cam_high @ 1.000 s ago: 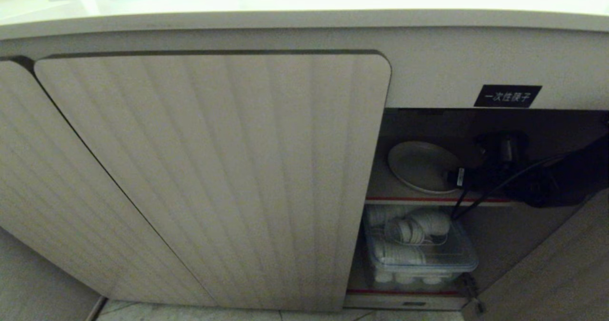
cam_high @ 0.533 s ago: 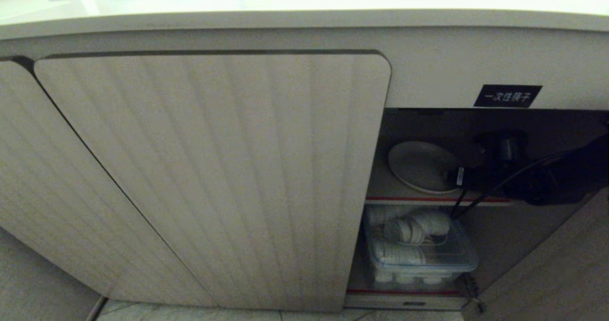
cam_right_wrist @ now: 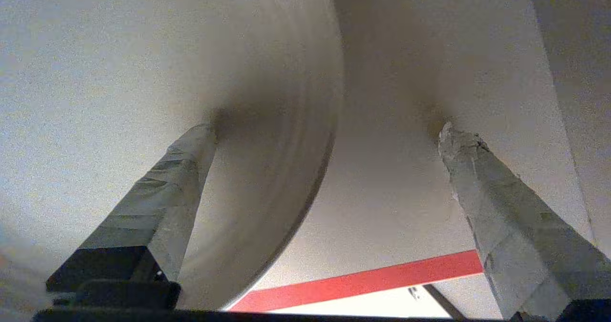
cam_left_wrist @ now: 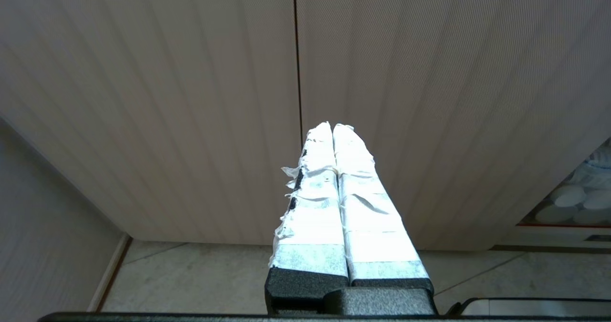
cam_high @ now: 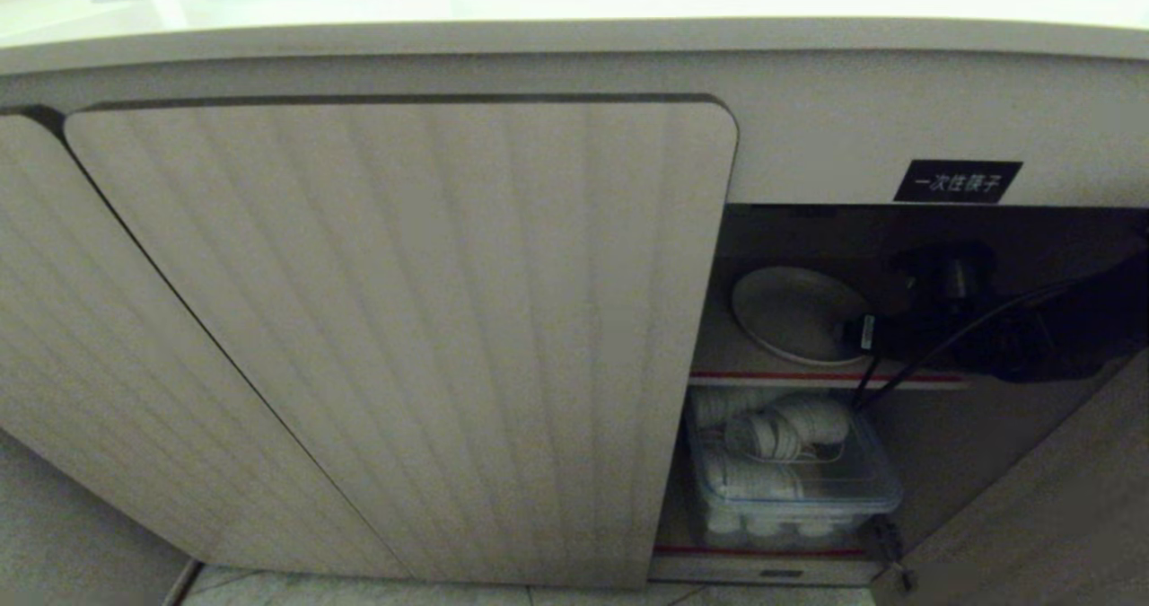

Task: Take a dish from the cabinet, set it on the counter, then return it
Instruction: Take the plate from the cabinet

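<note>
Left gripper [cam_left_wrist: 332, 127]: sitting idle in front of the closed ribbed doors, well above the tiled floor [cam_left_wrist: 200, 279]; its taped jaws are pressing together, holding nothing.
Closed door [cam_high: 422, 337]: filling the head view from 9 o'clock to the centre, ribbed and round-cornered, standing shut.
Clear box [cam_high: 794, 471]: lying on the lower shelf at 5 o'clock, holding stacked white dishes under a plastic lid.
Right gripper [cam_right_wrist: 329, 136]: reaching into the open compartment at 3 o'clock of the head view, where it is showing as a dark shape [cam_high: 934, 305] with cables trailing down; the jaws are standing wide, one finger [cam_right_wrist: 157, 202] lying over the plate's surface, the other [cam_right_wrist: 501, 202] over bare shelf beside the rim. Whether either is touching cannot be told.
Dish [cam_high: 794, 314]: resting flat on the upper, red-edged shelf [cam_high: 727, 355], at 9 o'clock of the gripper, not lifted.
Cabinet [cam_high: 808, 139]: its right compartment is standing open, a black label [cam_high: 958, 180] with white characters sitting above the opening.
Counter [cam_high: 539, 22]: running across 12 o'clock, above the cabinet, farthest back.
</note>
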Motion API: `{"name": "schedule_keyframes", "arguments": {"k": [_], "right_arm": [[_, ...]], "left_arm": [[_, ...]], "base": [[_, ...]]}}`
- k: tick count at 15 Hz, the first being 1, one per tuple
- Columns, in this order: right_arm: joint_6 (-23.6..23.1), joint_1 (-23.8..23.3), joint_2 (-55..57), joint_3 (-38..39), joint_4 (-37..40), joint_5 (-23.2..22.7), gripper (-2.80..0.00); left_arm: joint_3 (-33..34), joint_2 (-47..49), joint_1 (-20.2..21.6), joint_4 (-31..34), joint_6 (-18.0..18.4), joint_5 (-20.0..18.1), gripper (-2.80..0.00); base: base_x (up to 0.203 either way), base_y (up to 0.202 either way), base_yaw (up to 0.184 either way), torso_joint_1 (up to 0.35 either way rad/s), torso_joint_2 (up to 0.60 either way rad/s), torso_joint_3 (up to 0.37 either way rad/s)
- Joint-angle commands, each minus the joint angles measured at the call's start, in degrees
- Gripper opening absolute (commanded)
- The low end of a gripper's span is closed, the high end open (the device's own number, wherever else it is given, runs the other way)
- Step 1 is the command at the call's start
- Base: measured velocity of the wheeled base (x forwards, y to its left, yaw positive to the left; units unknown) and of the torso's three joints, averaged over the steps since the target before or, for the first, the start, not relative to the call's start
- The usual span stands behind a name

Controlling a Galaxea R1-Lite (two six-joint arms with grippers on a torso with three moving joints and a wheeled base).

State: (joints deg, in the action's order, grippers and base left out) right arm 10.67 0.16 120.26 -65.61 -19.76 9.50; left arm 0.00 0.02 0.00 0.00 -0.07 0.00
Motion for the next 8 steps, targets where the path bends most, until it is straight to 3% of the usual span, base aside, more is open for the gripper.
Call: {"name": "schedule_keyframes", "arguments": {"k": [1, 8], "right_arm": [[0.06, 0.02, 0.06, -0.27, 1.05, -0.01, 0.00], [0.14, 0.02, 0.15, -1.89, 4.47, -0.19, 0.00]], "left_arm": [[0.00, -0.02, 0.00, 0.00, -0.01, 0.00, -2.80], [0.00, -0.02, 0.00, 0.00, -0.01, 0.00, -2.80]], "base": [[0.000, 0.000, 0.000, 0.000, 0.00, 0.000], [0.000, 0.000, 0.000, 0.000, 0.00, 0.000]]}}
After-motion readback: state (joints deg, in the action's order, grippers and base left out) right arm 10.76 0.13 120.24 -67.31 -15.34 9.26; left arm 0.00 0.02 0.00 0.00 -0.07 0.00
